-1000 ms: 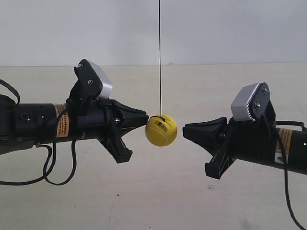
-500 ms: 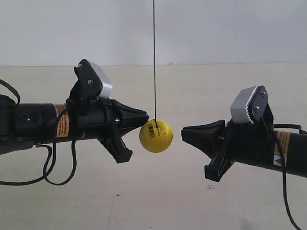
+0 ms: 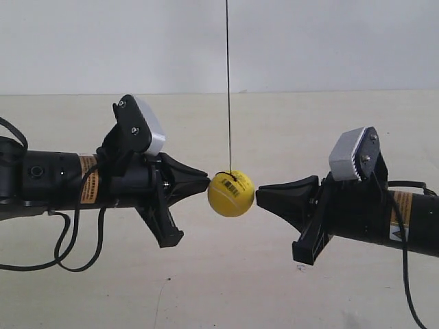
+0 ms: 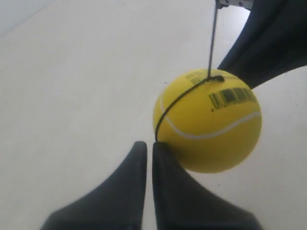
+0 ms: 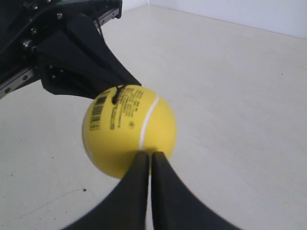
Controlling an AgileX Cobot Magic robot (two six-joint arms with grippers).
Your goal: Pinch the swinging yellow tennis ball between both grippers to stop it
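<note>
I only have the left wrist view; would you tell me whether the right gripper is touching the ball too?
Observer: No; the exterior view shows the right gripper, jaws together, tips just short of the ball.
Operator: Thanks. Does the string hang straight?
Observer: In the exterior view the string is close to vertical.
Operator: Are the two tips level?
Observer: Not quite; the arm at the exterior view's left has its tip slightly higher than the arm at the exterior view's right.
</note>
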